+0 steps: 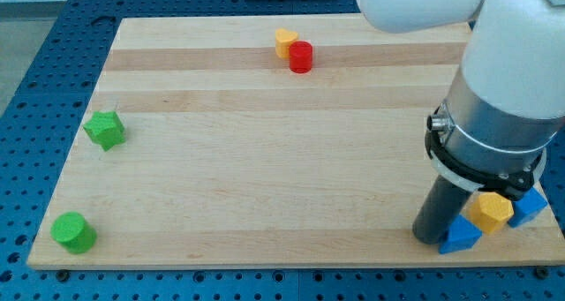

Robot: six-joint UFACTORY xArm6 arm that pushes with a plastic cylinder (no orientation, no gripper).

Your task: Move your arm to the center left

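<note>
My tip [437,240] rests on the wooden board [265,160] at the view's bottom right. It touches a blue triangular block [461,237] just to its right. A yellow hexagonal block [491,212] and a second blue block [530,206] sit right behind that, partly under the arm. A green star-shaped block [104,129] lies at the view's left, about mid height. A green cylinder [72,232] stands at the bottom left corner. A red cylinder [301,56] touches a yellow block [284,42] at the top centre.
The white and grey arm body [503,80] covers the board's right side from the top down. The board lies on a blue perforated table [35,63].
</note>
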